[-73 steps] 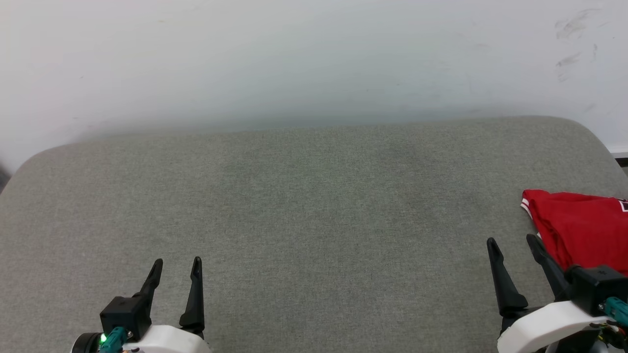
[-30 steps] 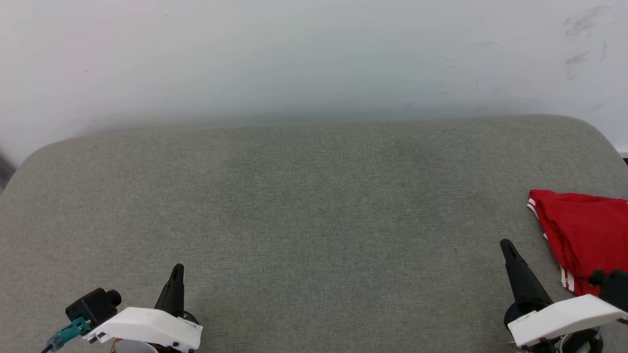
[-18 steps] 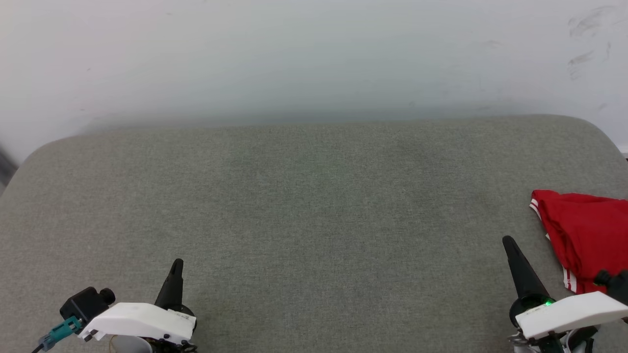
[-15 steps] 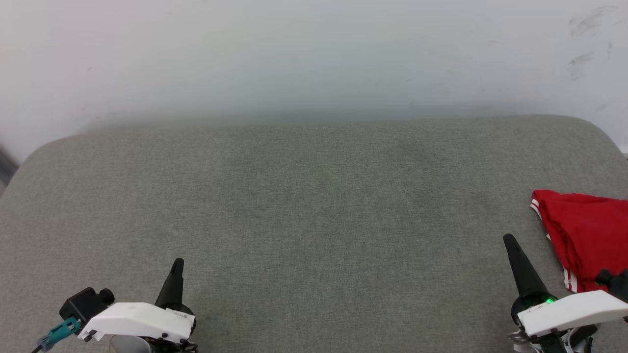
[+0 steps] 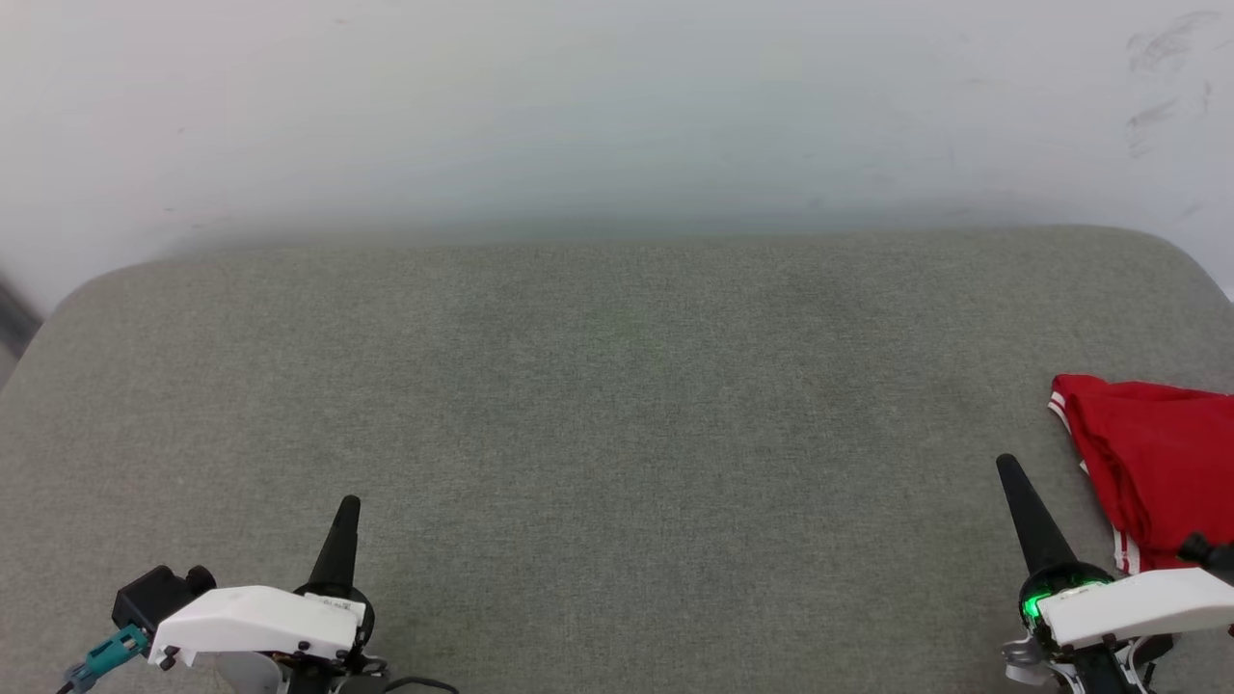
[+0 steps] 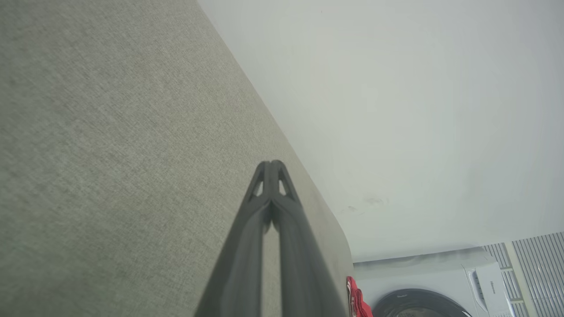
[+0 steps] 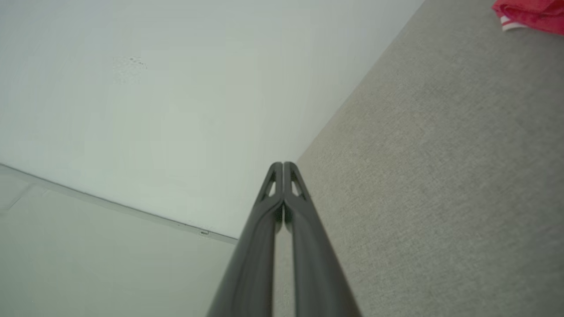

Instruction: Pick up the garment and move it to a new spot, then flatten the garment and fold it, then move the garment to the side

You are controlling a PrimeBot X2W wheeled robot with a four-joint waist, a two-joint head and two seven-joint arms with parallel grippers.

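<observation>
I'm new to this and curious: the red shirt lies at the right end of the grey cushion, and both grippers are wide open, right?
Not open: the left gripper and right gripper are both shut, fingertips pressed together, as each wrist view shows. The red shirt does lie at the right end of the grey cushion.

Left gripper [image 5: 348,506] is a slim black cone on a white shell [image 5: 260,617] dotted with small dark screws. Beside it, a black camera block [image 5: 154,596] carries a teal connector [image 5: 106,651]. Right gripper [image 5: 1008,467] is the same black cone with a white cover [image 5: 1142,598], and a green light [image 5: 1036,607] glows at its base. Up close, the dark grey fingers [image 6: 246,264] show triangular cut-outs near the tips.
</observation>
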